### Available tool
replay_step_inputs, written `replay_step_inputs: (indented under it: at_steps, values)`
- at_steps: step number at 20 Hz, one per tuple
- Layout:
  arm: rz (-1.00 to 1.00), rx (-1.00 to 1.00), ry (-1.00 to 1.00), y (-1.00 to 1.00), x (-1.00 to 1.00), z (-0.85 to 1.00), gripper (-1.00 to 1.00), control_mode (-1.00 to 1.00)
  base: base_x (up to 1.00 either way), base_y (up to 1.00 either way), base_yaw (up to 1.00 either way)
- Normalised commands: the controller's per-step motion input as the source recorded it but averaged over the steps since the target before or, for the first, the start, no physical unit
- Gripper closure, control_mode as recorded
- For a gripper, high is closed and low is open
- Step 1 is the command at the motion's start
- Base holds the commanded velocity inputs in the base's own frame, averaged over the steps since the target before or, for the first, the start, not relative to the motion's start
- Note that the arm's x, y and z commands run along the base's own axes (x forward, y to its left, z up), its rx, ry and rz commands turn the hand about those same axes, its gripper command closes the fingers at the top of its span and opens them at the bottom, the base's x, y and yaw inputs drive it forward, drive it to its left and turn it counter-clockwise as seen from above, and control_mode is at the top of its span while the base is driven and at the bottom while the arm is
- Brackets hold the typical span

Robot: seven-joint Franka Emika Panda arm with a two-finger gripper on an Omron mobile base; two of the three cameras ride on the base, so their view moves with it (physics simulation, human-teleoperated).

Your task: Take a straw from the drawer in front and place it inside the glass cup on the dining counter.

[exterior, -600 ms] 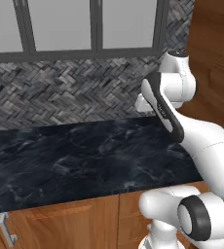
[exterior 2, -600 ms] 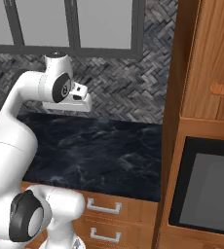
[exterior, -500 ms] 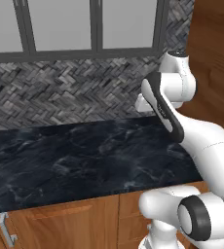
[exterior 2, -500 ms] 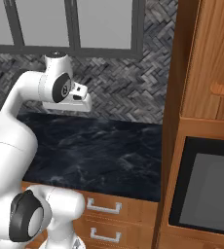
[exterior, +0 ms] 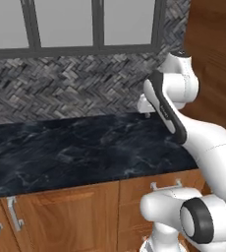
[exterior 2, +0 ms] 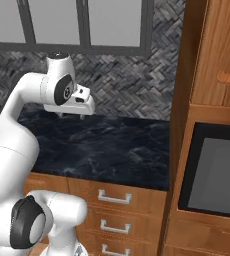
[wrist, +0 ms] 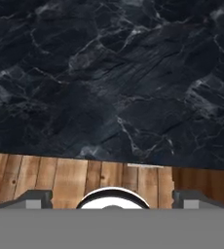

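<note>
My gripper hangs open above the black worktop that is backed by grey herringbone tiles, with nothing between its fingers. The left base view has the gripper at the end of the raised white arm, near the tall wooden cabinet. In the hand view the gripper looks straight down on the worktop, its two fingertips wide apart. Under the worktop, orange-brown drawer fronts with silver handles are all shut. The straw is hidden. The glass cup and the dining counter are out of view.
A tall wooden cabinet with a built-in oven rises right of the worktop. Windows sit above the tiled wall. Cabinet doors with vertical bar handles are at lower left. Wood planks show below the worktop's edge.
</note>
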Motion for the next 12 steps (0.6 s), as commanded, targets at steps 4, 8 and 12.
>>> replay_step_inputs:
  at_steps: [4, 8, 12]
  values:
    - [0.0, 0.0, 0.0, 0.0, 0.0, 0.0, -1.0, 1.0, -0.04, 0.77, 0.0]
    - [0.0, 0.0, 0.0, 0.0, 0.0, 0.0, -1.0, 1.0, -0.01, 0.83, 0.0]
    - [0.0, 0.0, 0.0, 0.0, 0.0, 0.0, -1.0, 1.0, 0.0, 0.66, 0.0]
